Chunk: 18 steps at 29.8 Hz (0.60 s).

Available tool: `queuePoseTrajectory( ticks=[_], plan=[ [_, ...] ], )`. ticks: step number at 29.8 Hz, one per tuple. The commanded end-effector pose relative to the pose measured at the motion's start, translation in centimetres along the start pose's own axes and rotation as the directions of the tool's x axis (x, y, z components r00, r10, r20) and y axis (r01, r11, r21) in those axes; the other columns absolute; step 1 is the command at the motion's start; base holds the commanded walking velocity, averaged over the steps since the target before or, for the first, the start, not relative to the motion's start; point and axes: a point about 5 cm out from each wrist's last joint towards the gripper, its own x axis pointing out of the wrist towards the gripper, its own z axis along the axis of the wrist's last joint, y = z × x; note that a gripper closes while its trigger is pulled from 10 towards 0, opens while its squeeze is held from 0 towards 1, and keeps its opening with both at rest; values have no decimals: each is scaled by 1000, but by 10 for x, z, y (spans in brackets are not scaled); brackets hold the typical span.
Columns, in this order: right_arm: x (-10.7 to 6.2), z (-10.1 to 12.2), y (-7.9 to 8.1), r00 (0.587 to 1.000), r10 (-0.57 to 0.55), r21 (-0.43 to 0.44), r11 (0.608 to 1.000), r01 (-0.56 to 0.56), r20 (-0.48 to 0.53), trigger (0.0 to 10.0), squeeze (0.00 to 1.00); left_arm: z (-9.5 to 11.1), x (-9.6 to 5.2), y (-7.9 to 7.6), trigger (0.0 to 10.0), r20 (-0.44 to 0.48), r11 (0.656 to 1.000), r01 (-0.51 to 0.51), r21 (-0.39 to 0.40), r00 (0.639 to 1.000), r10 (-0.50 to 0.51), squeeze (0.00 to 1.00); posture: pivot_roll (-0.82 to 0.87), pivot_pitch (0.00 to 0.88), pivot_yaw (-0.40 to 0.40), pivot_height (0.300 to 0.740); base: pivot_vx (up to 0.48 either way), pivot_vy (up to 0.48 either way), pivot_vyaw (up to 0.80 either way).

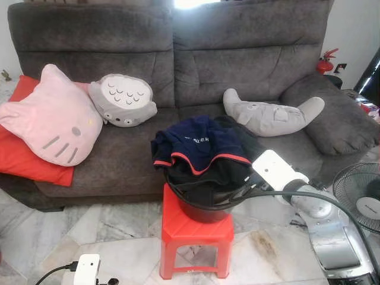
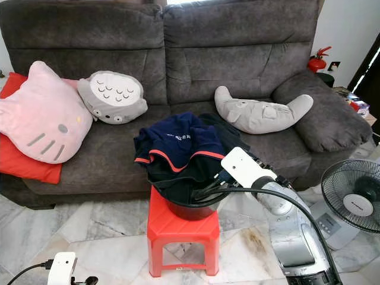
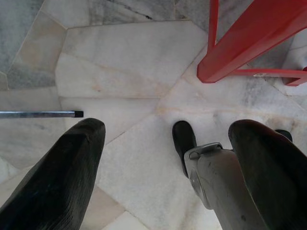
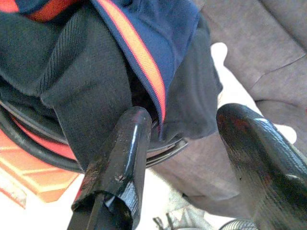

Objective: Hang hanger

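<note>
Sofa (image 1: 249, 65): grey, napped fabric, two seats, soft padded arms. On it: pink cat-face cushion (image 1: 50, 119) over a red cushion (image 1: 24, 163); grey round plush (image 1: 123, 100); grey crescent plush (image 1: 273, 114). All matte, stuffed, rounded.

Floor (image 1: 119, 237): polished marble, pale with grey veins, irregular slabs.

Stool (image 1: 196, 231): red moulded plastic, square top, four splayed legs, in front of the sofa. On it a black bucket (image 1: 205, 208), round, smooth rim, filled above the brim with clothes (image 1: 199, 148): navy knit with orange-red trim, black ribbed fabric draped over the edge.

Fan (image 2: 356, 199): wire-guard, white base, on the robot's right.

Hanger: cannot pick one out. Thin dark curved strips lie along the bucket rim in the right wrist view; whether they belong to a hanger or the bucket, cannot tell. A metal bar with a black end cap is visible at the left in the left wrist view; whether it is a rail to hang on, cannot tell.

Right gripper (image 4: 192, 158): at the bucket's rim on the robot's right side, fingers spread wide, nothing between them; one glossy finger (image 4: 127, 153) just beside the draped black cloth.

Left gripper (image 3: 168, 163): low, idle over the floor near the stool leg, fingers wide apart, empty.

Progress (judgement): early. Nothing grasped, nothing hung. Remaining: find and take the hanger, presumably from the pile, then carry it to a hanging place.
</note>
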Motion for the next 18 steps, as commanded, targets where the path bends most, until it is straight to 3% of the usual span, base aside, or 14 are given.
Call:
queuePoseTrajectory(
  ticks=[1, 10, 18],
  plan=[
    [1, -1, -1, 1000, 2, -10, 1000, -2, -2, 10000, 0, -5, -1, 0, 10000, -17, 1000, -2, -9, 1000, 2, 0, -232, 0, -8, 740, 0, 0, 0],
    [9, 2, -1, 1000, 5, -25, 1000, -5, 10, 10000, 0, -5, -1, 0, 10000, -16, 1000, -3, -8, 1000, 2, 0, -226, 0, -8, 740, 0, 0, 0],
    [21, 3, -4, 1000, 22, -116, 993, -22, 2, 10000, 0, -3, -1, 1, 10000, -14, 1000, -6, -7, 1000, 5, 0, -223, 0, -3, 740, 0, 0, 0]
  ],
)
